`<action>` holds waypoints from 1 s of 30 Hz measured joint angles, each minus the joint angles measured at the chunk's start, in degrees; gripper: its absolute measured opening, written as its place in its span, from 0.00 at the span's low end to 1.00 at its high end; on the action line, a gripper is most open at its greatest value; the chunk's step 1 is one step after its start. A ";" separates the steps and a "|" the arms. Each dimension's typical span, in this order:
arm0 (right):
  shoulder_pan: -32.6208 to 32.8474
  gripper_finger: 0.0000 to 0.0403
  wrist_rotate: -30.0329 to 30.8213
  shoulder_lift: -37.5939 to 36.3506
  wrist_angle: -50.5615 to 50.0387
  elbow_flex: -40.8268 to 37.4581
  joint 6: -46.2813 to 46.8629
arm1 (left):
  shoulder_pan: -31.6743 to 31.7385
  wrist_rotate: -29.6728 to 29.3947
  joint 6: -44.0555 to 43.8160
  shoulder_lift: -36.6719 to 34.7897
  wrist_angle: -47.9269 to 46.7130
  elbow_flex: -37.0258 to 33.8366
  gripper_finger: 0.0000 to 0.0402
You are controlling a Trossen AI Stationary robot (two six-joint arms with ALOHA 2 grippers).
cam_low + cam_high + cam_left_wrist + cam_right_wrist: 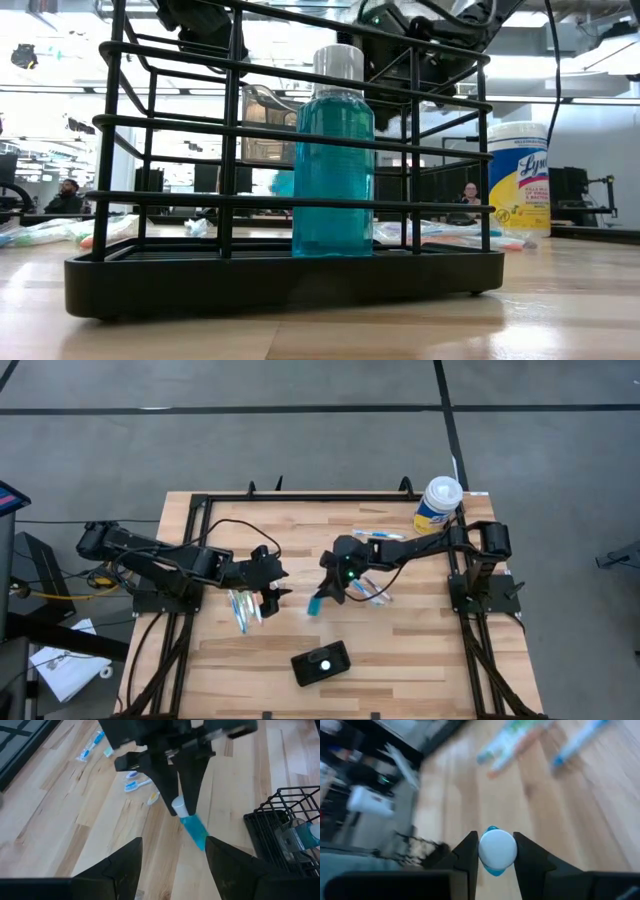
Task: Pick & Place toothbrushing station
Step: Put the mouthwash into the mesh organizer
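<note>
Station [321, 663], a black wire rack on a black base, sits on the tabletop [420, 650] near its front edge, about mid-width. A blue bottle [333, 150] with a white cap stands upright inside the station.

Right gripper [322, 596] is up-table of the station, near tabletop centre, jaws closed around a 2nd small blue bottle [316, 604] at its white cap end. In the right wrist view the white cap [497, 848] sits between the 2 fingers [468, 855], touching both. In the left wrist view that bottle [192, 826] hangs tilted from the right gripper [181, 795], blue body lowest, above bare wood.

Left gripper [274, 582] is up-table and left of the station, just beside the right gripper, jaws part open, holding nothing. Its fingers [122, 860] frame the hanging bottle without touching it.

Wrapped toothbrushes [243, 608] lie left of the station, under the left arm. More toothbrushes [370, 592] lie up-table and right of the station. Wipes canister [437, 505], white and yellow, stands at the far right corner, well apart from the station.
</note>
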 joint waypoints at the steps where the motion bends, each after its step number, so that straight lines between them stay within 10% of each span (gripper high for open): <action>1: 0.00 0.21 -0.80 0.00 0.73 0.51 0.56 | 0.00 -0.02 0.00 0.00 0.00 0.00 0.52; 17: 7.69 0.21 -5.69 -1.53 -20.67 21.33 -8.72 | 2.27 -0.07 -0.26 0.00 0.26 -1.96 0.52; 30: 12.26 0.21 -0.04 -1.44 -28.33 21.32 -11.56 | 1.91 -2.99 -4.40 0.02 4.13 -7.61 0.52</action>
